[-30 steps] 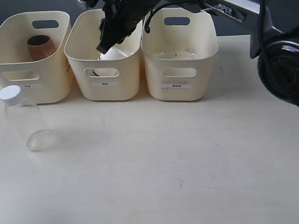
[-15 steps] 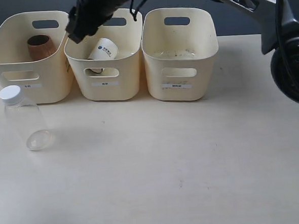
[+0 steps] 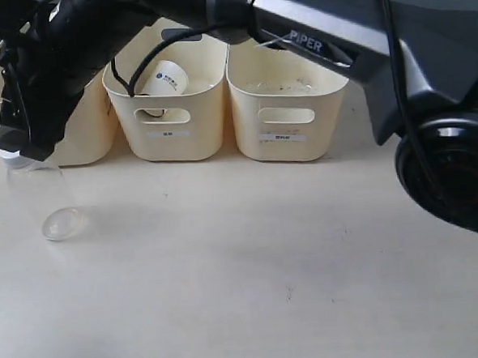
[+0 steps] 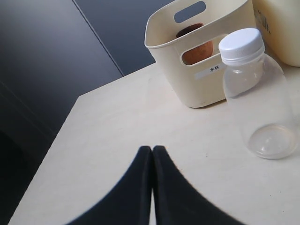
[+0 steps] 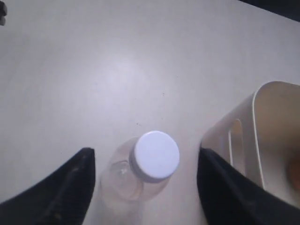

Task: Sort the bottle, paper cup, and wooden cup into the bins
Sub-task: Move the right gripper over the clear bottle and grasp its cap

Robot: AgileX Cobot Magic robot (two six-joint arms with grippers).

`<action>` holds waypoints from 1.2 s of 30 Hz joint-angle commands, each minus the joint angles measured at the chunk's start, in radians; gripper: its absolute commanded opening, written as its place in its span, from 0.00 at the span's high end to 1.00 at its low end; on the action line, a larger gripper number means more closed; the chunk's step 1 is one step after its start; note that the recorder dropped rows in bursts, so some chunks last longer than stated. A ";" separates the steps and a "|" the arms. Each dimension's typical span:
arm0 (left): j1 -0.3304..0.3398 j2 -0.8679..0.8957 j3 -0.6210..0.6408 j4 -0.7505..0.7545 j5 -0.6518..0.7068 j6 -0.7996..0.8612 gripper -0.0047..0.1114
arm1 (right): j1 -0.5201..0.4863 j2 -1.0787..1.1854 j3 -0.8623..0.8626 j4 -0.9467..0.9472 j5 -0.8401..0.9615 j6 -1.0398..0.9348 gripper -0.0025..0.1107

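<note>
The clear bottle [image 3: 46,203] with its white cap [image 5: 154,155] stands upright on the table in front of the left bin [image 4: 197,89]. My right gripper [image 3: 24,147] has reached across to the far left and hangs open just above the cap, one finger on either side [image 5: 145,152], not touching it. The paper cup [image 3: 165,78] lies tilted in the middle bin [image 3: 169,139]. In the left bin sits the wooden cup [image 4: 197,49], hidden by the arm in the exterior view. My left gripper [image 4: 152,149] is shut on nothing, low over the table to the left of the bottle.
The right bin [image 3: 289,135] stands beside the middle one, holding nothing I can make out. My right arm [image 3: 319,28] stretches across above all three bins. The table's left edge [image 4: 56,140] is close to the left gripper.
My right gripper has swung left from over the middle bin to above the bottle. The paper cup now lies uncovered in the middle bin.
</note>
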 commanded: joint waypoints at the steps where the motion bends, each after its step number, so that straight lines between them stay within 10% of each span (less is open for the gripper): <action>1: -0.005 -0.003 0.002 -0.004 -0.003 -0.002 0.96 | -0.003 0.038 -0.002 0.096 -0.058 -0.012 0.40; 36: -0.005 -0.003 0.002 -0.004 -0.003 -0.002 0.96 | -0.053 0.163 -0.002 0.329 -0.126 -0.058 0.38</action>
